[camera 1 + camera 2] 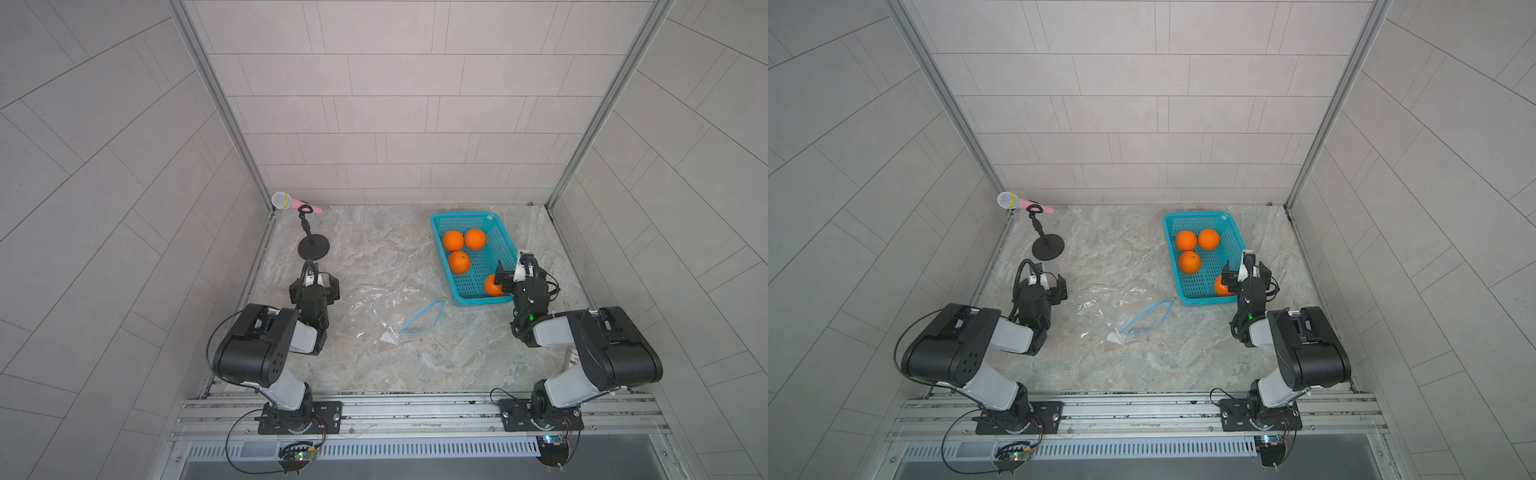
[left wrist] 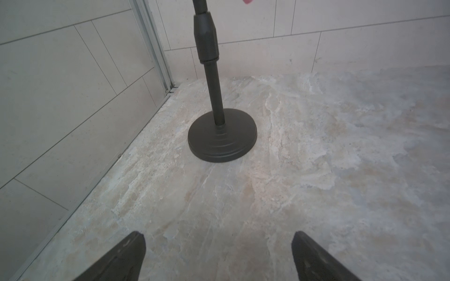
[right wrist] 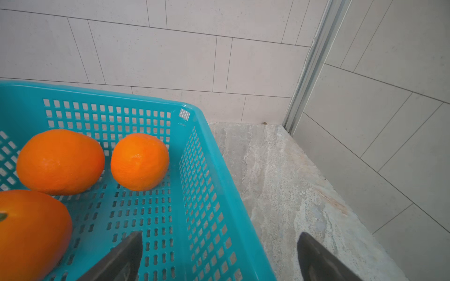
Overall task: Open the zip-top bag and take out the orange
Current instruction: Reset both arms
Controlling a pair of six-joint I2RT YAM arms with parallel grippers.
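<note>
As both top views show, the zip-top bag (image 1: 382, 309) lies mid-frame on the tabletop (image 1: 374, 365), strip gaping, with an orange (image 1: 489, 286) in the basket (image 1: 461, 215) at its upper right. Left wrist: left pincer (image 2: 218, 233) spread wide, empty. Right wrist: right pincer (image 3: 220, 234) spread wide, empty, straddling the basket wall.

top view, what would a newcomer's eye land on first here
The bright teal basket at the back right, with four oranges in it, one partly hidden. Next, the clear bag lying mid-table with its blue zip gaping and no orange visible inside. A pink mic sits on a black stand at the back left.
</note>
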